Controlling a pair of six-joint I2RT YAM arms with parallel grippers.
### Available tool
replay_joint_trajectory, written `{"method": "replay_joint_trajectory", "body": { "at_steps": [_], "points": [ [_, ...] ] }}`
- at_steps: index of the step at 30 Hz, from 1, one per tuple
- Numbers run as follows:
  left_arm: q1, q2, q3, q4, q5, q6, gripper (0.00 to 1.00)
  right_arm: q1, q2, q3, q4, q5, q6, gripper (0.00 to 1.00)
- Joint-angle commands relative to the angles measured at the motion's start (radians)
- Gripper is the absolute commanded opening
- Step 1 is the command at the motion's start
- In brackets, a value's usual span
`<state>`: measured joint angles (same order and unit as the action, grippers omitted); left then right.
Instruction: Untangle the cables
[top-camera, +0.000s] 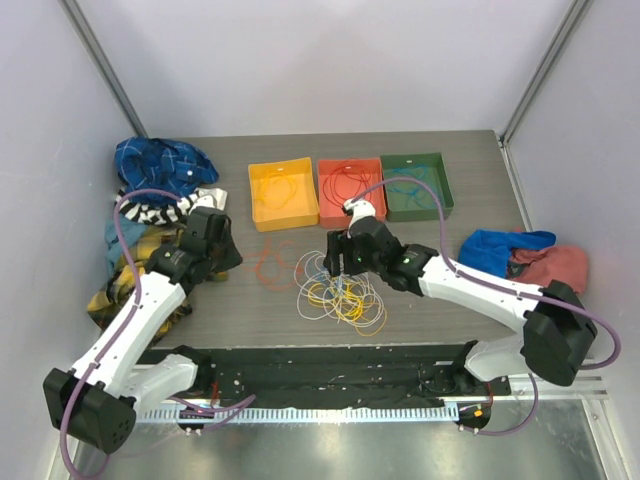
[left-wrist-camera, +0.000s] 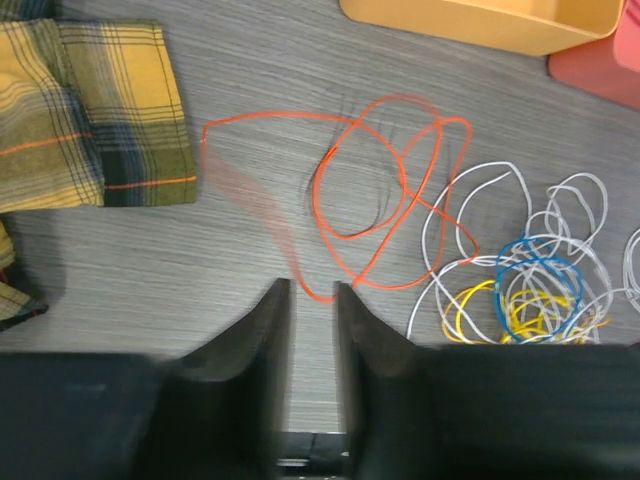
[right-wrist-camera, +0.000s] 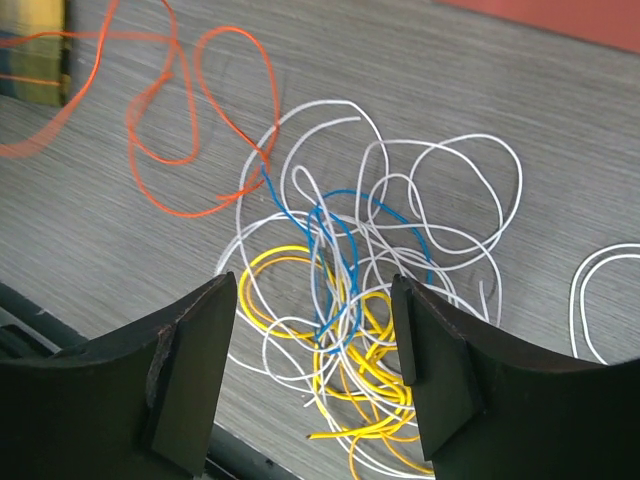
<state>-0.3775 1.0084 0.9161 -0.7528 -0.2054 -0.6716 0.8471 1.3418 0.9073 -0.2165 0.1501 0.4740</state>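
A: Where are the cables (top-camera: 340, 290)?
B: White, yellow and blue loops heaped mid-front on the table (top-camera: 450, 310). The orange cable (left-wrist-camera: 380, 190) lies just left, overlapping the white.
A: Your hands?
B: My right gripper (right-wrist-camera: 313, 290) hangs over the heap, jaws wide, grasping nothing. My left gripper (left-wrist-camera: 312, 292) is parted narrowly, with the orange loop's end at its mouth, unpinched.
A: Beyond?
B: yellow tray (top-camera: 285, 222), red tray (top-camera: 345, 163), green tray (top-camera: 412, 158), in a row behind.

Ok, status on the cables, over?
Left gripper slightly open, orange cable at its tips. Right gripper open over white, yellow, blue tangle. Nothing in the way.
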Motion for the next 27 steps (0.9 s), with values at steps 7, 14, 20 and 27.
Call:
{"method": "replay_joint_trajectory", "body": {
  "at_steps": [7, 14, 20, 27],
  "points": [
    [-0.001, -0.060, -0.026, 0.012, -0.005, -0.022, 0.44, 0.004, 0.149, 0.011, 0.091, 0.065, -0.003, 0.48],
    [0.000, -0.071, -0.049, 0.024, 0.012, -0.022, 0.43, 0.006, 0.188, 0.061, 0.091, 0.104, -0.008, 0.01],
    [-0.001, -0.097, -0.060, 0.044, 0.024, -0.010, 0.43, 0.006, -0.054, 0.110, -0.013, 0.268, -0.054, 0.01],
    [0.000, -0.070, -0.068, 0.079, 0.053, -0.006, 0.43, 0.004, -0.295, 0.312, -0.275, 0.393, -0.143, 0.01]
  ]
}}
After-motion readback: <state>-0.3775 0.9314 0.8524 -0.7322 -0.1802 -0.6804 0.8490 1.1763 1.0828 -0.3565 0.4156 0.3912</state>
